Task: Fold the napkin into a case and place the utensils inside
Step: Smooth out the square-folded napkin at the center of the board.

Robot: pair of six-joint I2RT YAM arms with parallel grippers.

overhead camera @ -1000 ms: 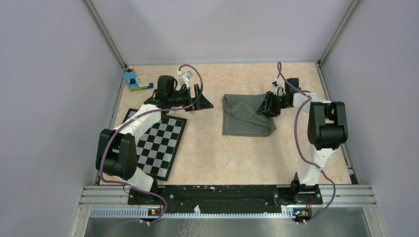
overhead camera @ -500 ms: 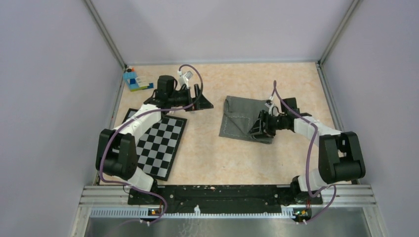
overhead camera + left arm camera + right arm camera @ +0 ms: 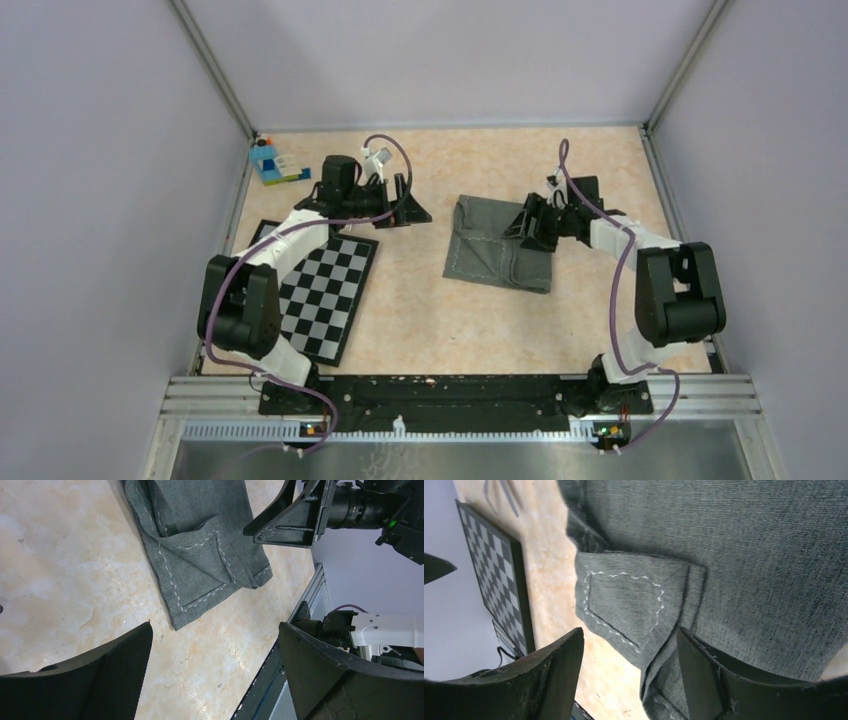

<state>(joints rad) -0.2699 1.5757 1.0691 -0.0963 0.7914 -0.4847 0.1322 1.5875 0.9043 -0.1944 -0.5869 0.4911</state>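
Note:
The napkin (image 3: 497,245) lies partly folded on the table right of the middle, its stitched hem showing (image 3: 200,555) (image 3: 724,555). My right gripper (image 3: 530,222) (image 3: 630,630) hovers open over its right part, above a folded corner, with nothing between the fingers. My left gripper (image 3: 410,202) (image 3: 215,625) is wide open over bare table, left of the napkin and apart from it. The utensils do not show in the top view. Thin silver streaks (image 3: 506,495) at the top left of the right wrist view may be them.
A black-and-white checkered mat (image 3: 325,290) (image 3: 494,575) lies at the left under the left arm. A blue toy-brick block (image 3: 270,162) stands in the far left corner. Walls close in three sides, and a metal rail (image 3: 450,395) runs along the near edge.
My right gripper swung toward the near edge with a fold of the napkin, opened and let go of it, then drew back. The napkin now reaches further toward me. The left arm stayed still.

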